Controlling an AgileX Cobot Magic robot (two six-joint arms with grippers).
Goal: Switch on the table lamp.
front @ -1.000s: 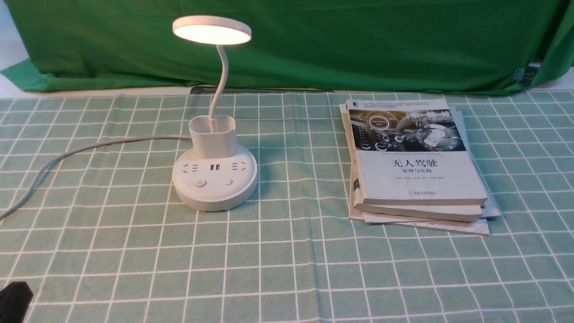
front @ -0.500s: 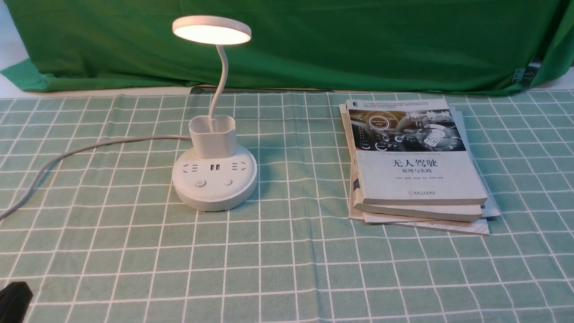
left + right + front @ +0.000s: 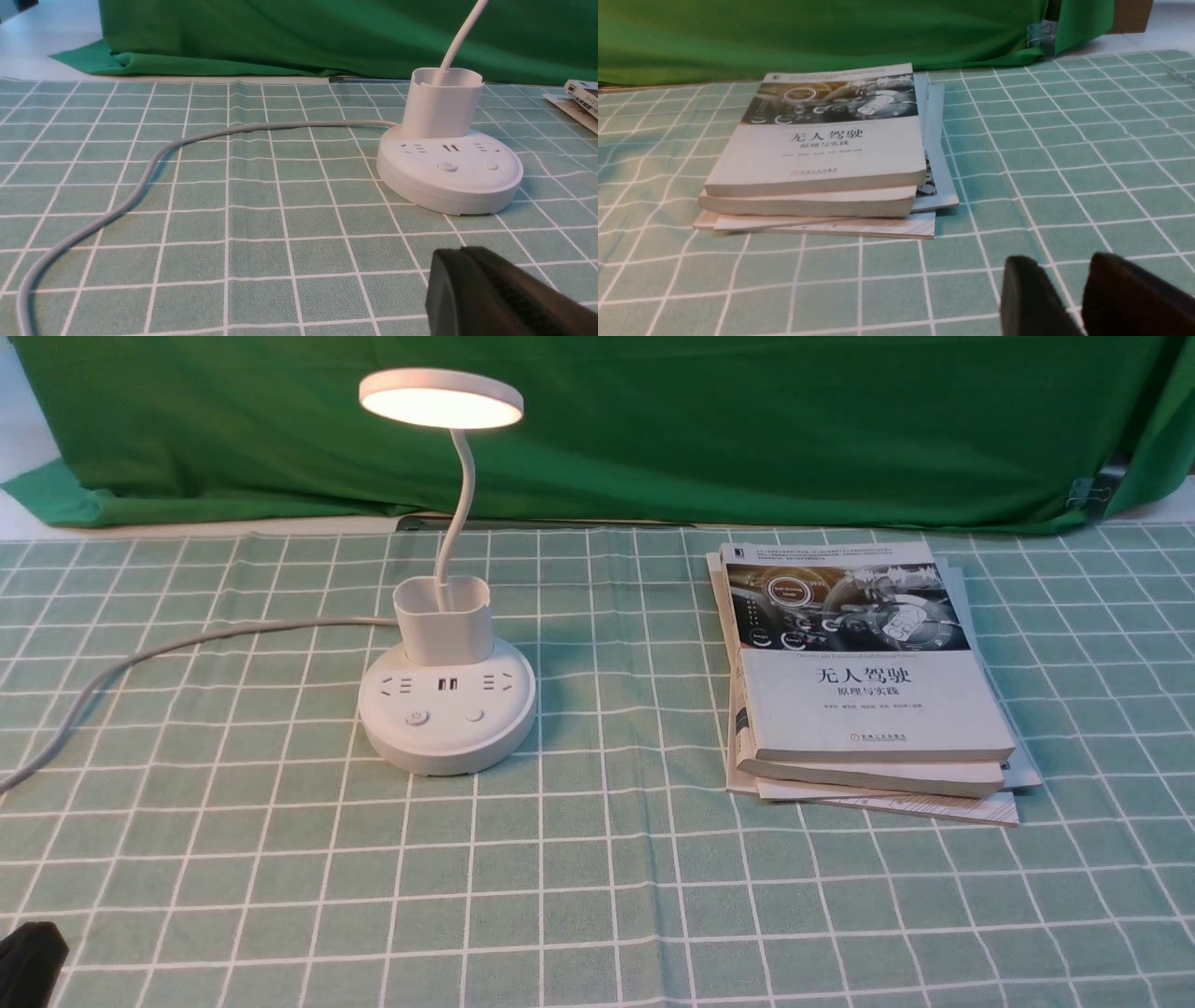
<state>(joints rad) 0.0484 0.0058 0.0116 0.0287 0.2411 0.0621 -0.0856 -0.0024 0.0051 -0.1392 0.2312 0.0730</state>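
The table lamp point(image 3: 447, 705) is smooth white plastic: a flat round disc head glowing warm, a thin curved gooseneck, a cup-shaped holder and a round base with sockets and 2 buttons. It stands on the left half of the green checked tablecloth point(image 3: 597, 896), its grey cord point(image 3: 140, 658) snaking off leftward. Well apart to the right lies a stack of books point(image 3: 864, 681), matte paper covers, edges slightly fanned. The left gripper point(image 3: 504, 294) shows as 1 dark, closed mass near the base, holding nothing. The right gripper point(image 3: 1069, 298) has its 2 black fingers slightly parted, empty, near the books. Nothing has shifted since 1 second ago.
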